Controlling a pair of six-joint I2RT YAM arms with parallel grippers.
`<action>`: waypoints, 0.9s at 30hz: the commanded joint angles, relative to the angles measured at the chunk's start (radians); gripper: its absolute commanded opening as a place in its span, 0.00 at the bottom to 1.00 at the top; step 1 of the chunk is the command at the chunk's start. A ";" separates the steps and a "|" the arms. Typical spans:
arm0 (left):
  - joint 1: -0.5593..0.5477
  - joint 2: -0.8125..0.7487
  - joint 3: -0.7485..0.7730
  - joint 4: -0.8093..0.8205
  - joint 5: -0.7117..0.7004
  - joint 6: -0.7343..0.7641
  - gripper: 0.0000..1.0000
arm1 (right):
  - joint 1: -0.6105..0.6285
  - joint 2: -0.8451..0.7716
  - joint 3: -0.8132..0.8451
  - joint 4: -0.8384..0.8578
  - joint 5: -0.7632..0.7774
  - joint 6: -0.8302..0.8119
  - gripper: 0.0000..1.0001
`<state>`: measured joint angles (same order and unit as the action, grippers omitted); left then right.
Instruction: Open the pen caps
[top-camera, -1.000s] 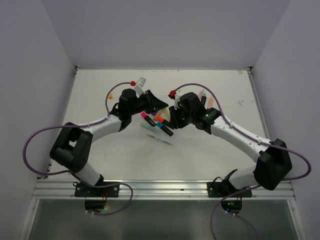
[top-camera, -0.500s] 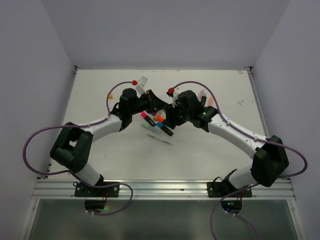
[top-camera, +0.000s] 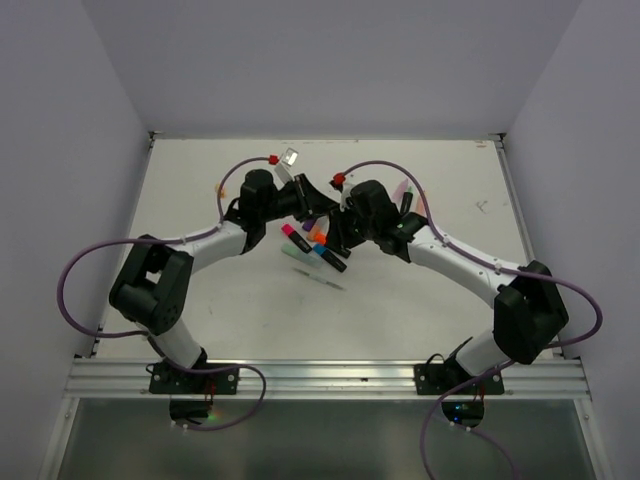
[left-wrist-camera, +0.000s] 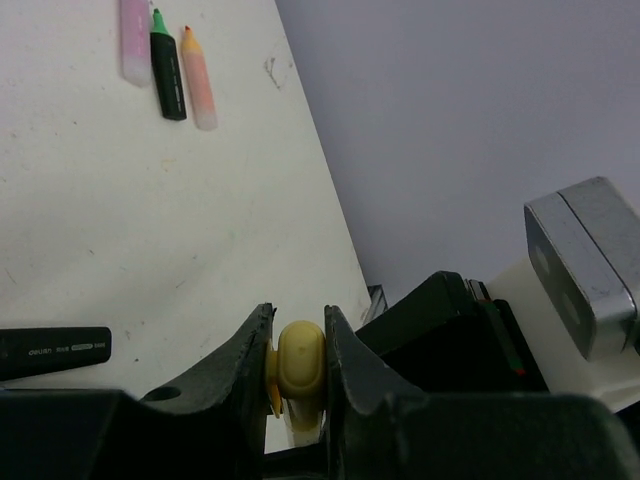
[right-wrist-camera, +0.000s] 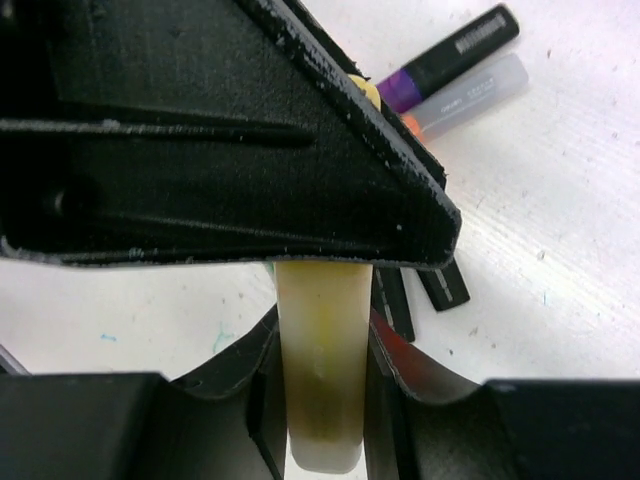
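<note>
brought the left gripper (left-wrist-camera: 297, 322) and right gripper (right-wrist-camera: 320, 372) closer together than a second ago, with wrists almost touching above the table (left-wrist-camera: 120, 220). meant both ends gripped and a pull-apart likely next. found the left clamped on the yellow cap (left-wrist-camera: 300, 362) and the right clamped on the pale barrel (right-wrist-camera: 318, 400), both held in the air between them, over the loose pens (top-camera: 318, 252). saw a stubby, rounded, glossy cap, seemingly not yet off; could not see its joint with the barrel.
</note>
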<state>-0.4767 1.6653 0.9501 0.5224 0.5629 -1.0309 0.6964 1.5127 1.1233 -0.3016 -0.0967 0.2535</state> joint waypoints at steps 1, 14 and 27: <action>0.127 0.043 0.130 0.036 -0.018 -0.035 0.00 | 0.017 -0.023 -0.057 0.035 -0.021 0.050 0.00; 0.374 0.156 0.372 -0.007 0.049 -0.057 0.00 | 0.026 -0.137 -0.126 -0.078 0.153 0.110 0.00; 0.441 -0.113 0.073 -0.372 -0.239 0.219 0.00 | -0.480 0.067 0.047 -0.176 0.445 0.133 0.00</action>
<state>-0.0540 1.6230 1.0634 0.2005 0.4091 -0.8860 0.2436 1.5097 1.1255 -0.4454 0.2337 0.3855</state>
